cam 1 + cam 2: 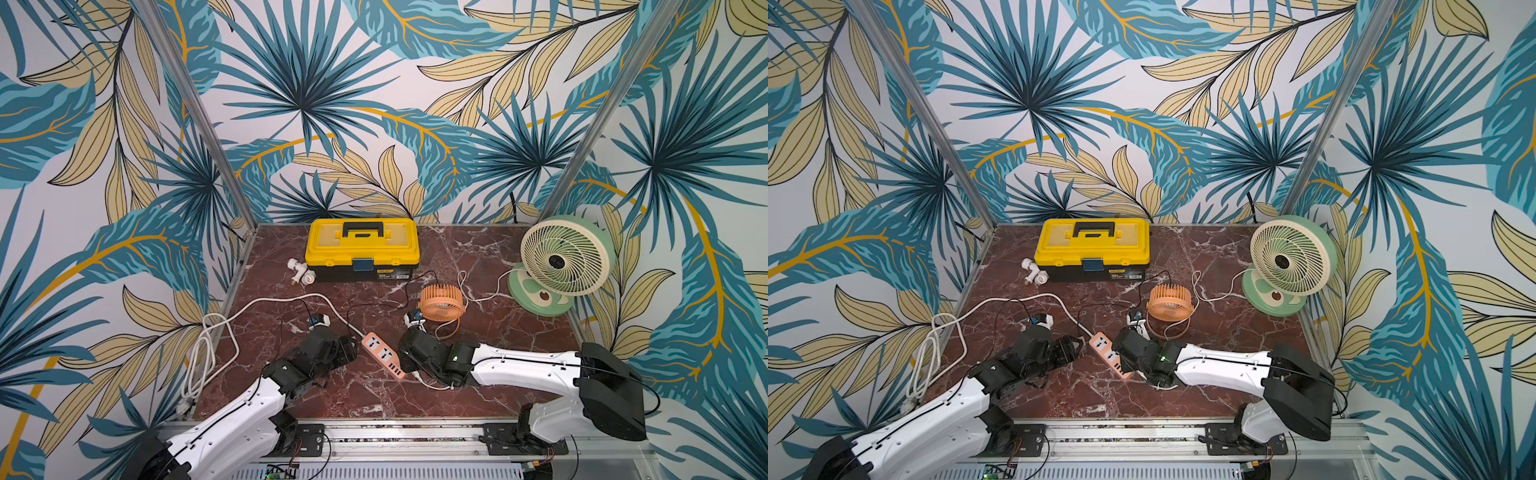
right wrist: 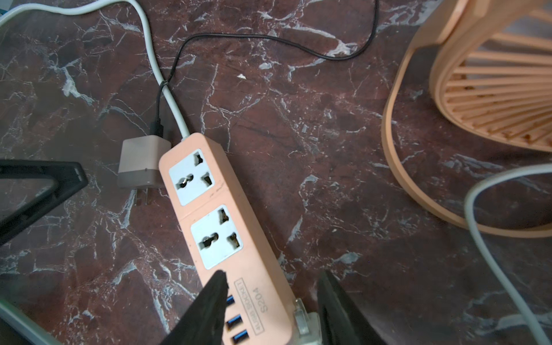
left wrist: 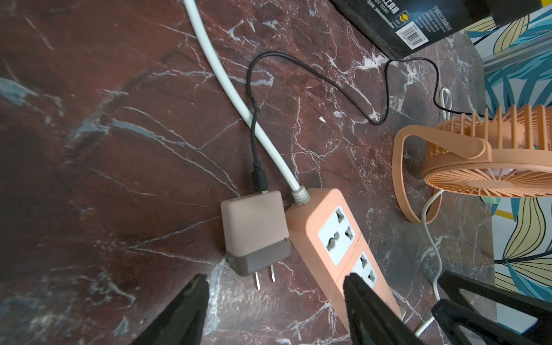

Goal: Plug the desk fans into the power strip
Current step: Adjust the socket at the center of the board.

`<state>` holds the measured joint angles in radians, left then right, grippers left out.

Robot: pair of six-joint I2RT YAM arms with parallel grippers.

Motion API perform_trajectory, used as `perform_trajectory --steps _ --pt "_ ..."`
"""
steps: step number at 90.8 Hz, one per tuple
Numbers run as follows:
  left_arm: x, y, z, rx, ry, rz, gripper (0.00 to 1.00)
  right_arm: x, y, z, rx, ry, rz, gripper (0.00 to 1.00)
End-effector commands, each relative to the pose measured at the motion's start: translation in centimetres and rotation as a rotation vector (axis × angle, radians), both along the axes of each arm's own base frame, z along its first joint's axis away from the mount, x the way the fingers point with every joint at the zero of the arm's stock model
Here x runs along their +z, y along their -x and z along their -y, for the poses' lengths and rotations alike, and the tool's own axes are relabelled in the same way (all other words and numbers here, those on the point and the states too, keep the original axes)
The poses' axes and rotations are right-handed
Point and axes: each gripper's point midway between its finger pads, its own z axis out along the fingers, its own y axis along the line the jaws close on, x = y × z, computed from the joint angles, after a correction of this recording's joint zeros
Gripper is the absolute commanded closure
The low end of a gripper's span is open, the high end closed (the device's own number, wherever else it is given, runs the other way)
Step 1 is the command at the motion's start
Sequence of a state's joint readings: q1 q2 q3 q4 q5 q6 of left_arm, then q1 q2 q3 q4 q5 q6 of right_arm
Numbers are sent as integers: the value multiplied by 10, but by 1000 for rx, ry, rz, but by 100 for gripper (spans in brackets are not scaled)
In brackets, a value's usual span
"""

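- Two sockets (image 2: pixel 191 176) on the strip (image 1: pixel 382 355) are empty. It lies flat mid-table between the arms, cord end toward 11 o'clock and USB end toward 5. Nothing is plugged in yet.
- Right jaws straddle its USB end, with a pale plug (image 2: pixel 302 318) also in the gap. I cannot tell whether they are clamped. A loose hold would likely let the strip skid or tip once a plug is pressed in.
- Adapter (image 3: pixel 254 230) lies on its side at the strip's 9 o'clock, touching it, with its prongs (image 3: pixel 257 282) level with the table (image 1: pixel 353 399). Left jaws hang released and wide over the prong end, one side above the strip's edge. Closing there could pinch both, or shove the adapter away.
- Grasped off-centre, the adapter may twist and its prongs miss the slots.
- Black cable (image 3: pixel 253 143) crosses the strip's cord (image 3: pixel 224 79) toward the orange fan (image 1: pixel 441 302) at 2 o'clock. Lifting could snag it or drag that light fan.
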<state>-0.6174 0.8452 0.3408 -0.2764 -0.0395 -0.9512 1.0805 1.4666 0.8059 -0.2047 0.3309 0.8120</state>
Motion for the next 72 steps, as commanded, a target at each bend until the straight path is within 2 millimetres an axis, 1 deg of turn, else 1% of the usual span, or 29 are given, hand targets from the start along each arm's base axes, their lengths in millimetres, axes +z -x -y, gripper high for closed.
perform_trajectory --steps 1,4,7,11,21,37,43,53,60,63,72 --pt "17 -8 7 17 12 59 26 -12 1 -1 -12 -8 -49 50" --pt "16 -7 8 14 11 56 26 -12 -1 -2 -16 0 -48 51" --pt "15 -6 8 12 9 50 26 -15 -1 4 -29 35 -61 53" --pt "14 -9 3 37 -11 58 26 -17 -2 8 -47 54 -68 54" --pt "11 -11 1 48 -41 44 27 -25 -4 11 -77 79 -90 58" --pt "2 -11 6 23 -74 9 29 -45 0 8 -74 109 -143 65" --pt "1 -12 7 19 -86 5 30 -51 3 2 -53 96 -169 65" --pt "0 -12 8 17 -86 2 30 -53 9 -15 -6 44 -211 67" --pt "-1 -11 10 8 -82 8 30 -52 15 -25 28 14 -241 67" --pt "-2 -11 11 3 -83 8 30 -48 13 -33 40 -24 -232 67" --pt "-9 -9 12 -5 -94 -6 30 -45 17 -46 63 -87 -250 67"
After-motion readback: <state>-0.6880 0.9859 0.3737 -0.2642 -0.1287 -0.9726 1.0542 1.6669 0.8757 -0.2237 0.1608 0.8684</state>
